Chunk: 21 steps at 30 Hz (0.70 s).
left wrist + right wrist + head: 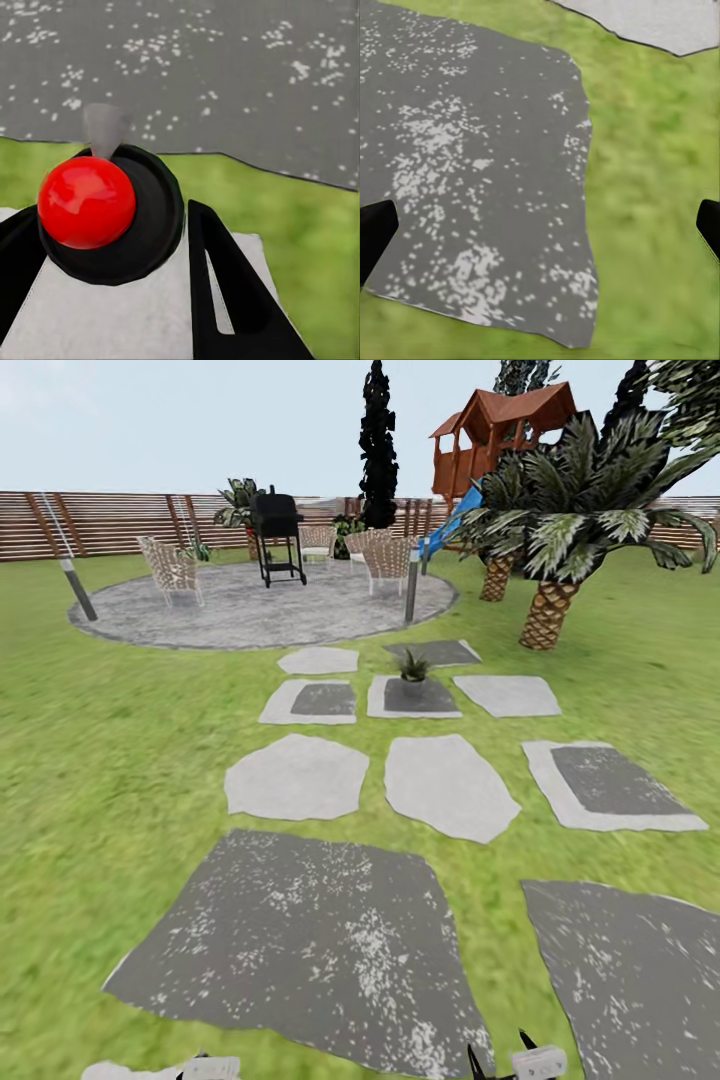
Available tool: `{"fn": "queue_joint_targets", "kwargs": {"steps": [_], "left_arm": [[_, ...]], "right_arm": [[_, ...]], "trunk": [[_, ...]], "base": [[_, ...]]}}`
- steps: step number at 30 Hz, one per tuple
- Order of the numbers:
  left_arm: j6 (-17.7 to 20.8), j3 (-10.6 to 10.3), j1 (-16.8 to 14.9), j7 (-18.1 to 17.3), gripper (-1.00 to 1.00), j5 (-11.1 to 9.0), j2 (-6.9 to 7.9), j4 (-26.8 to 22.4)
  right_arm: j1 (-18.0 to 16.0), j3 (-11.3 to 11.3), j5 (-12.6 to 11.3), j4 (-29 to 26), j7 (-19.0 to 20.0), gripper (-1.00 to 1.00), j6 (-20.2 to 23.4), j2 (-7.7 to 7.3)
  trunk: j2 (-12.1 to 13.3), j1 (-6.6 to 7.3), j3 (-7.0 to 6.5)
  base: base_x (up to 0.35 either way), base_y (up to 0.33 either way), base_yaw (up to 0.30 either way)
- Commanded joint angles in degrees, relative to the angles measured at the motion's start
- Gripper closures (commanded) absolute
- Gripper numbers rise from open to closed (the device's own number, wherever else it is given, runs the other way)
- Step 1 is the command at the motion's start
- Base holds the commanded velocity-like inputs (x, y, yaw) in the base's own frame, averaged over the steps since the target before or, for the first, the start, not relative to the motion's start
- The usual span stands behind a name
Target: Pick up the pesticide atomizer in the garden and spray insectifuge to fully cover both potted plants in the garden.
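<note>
Far ahead on the lawn, in the head view, one small potted plant (413, 666) sits on a grey stepping stone (415, 698), just before the round patio (262, 610). A black grill (277, 536), some chairs (173, 569) and a brown fence (110, 520) stand beyond it, and two palms (560, 540) rise on the right near a red playhouse (505, 430). A big dark stone (300, 945) lies close below the camera. I cannot pick out a second small plant from here. By the left wrist, a red ball (86, 201) sits in a black round cup (146, 225) on a white part, with a black finger (225, 292) beside it; this is the sprayer, held in the left claw (112, 300). By the right wrist, the right claw (540, 232) is spread wide and holds nothing, with a speckled dark stone (472, 165) and grass (652, 187) under it. I think the robot is on its way, carrying the sprayer toward the potted plant. Next it likely needs to roll forward and bring the sprayer to the plant ahead.
</note>
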<state>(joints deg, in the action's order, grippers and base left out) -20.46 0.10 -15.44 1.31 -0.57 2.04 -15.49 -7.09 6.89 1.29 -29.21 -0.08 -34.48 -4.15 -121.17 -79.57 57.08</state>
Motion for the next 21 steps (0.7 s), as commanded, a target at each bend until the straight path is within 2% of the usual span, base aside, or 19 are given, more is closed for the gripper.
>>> {"fn": "queue_joint_targets", "kwargs": {"steps": [1,21], "left_arm": [[-0.2,0.0,0.0,0.1,1.0,0.0,-0.01,0.0],[-0.1,-0.1,0.0,0.1,1.0,0.0,-0.02,0.0]], "right_arm": [[0.0,0.1,0.1,0.0,0.0,-1.0,-0.2,-0.03],[0.0,0.1,0.1,0.1,0.0,-1.0,-0.2,0.02]], "trunk": [[0.0,-0.03,0.04],[0.0,-0.03,0.04]], "base": [[0.338,0.0,0.0],[0.338,0.0,0.0]]}}
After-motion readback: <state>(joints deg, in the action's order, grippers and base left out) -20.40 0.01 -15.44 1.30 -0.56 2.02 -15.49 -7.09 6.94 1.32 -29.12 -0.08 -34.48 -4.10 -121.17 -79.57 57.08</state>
